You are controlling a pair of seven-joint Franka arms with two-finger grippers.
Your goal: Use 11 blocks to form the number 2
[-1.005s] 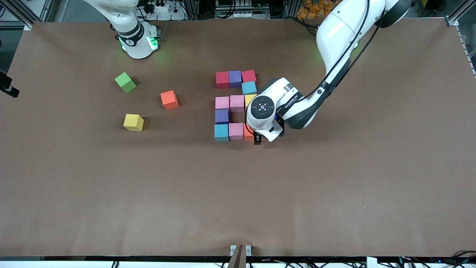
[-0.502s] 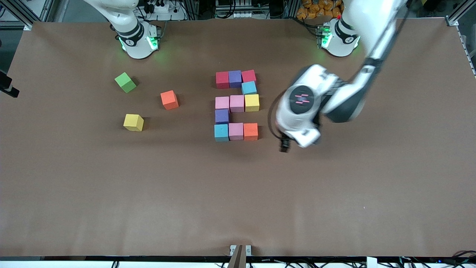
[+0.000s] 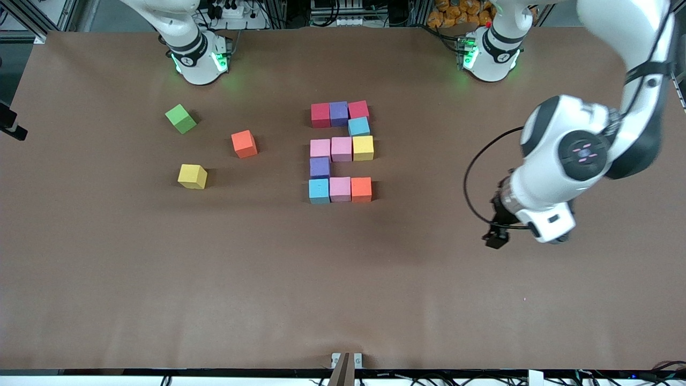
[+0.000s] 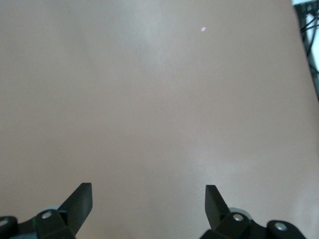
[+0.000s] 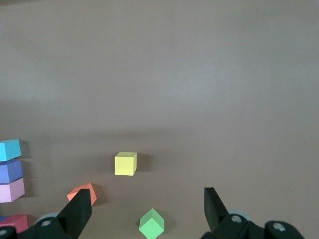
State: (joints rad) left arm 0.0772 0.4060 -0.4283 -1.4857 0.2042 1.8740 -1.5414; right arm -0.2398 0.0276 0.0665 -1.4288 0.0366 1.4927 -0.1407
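- The number 2 [image 3: 341, 152] lies near the middle of the worktop [image 3: 343, 279], made of eleven blocks that touch each other: red, purple, red in the row farthest from the front camera, then one light blue, then pink, pink, yellow, then one purple, then light blue, pink, orange in the nearest row.
- From this layout I judge the digit complete; no block of it is out of line.
- The blocks look like small matte cubes, probably light and a little soft like foam, not slippery and not fragile. I would take one by two flat sides that face away from each other, from above, and only where no neighbour touches.
- Three loose cubes stay toward the right arm's end: a green cube [image 3: 181, 118], an orange cube [image 3: 244, 143] and a yellow cube [image 3: 192, 176], well apart from the digit.
- The left claw [image 3: 496, 236] hangs over bare worktop toward the left arm's end, fingers spread, holding nothing.
- The right claw [image 5: 147, 209] is high above the loose cubes, also spread and empty; this arm waits.
- No brand, label or writing can be read on the blocks.
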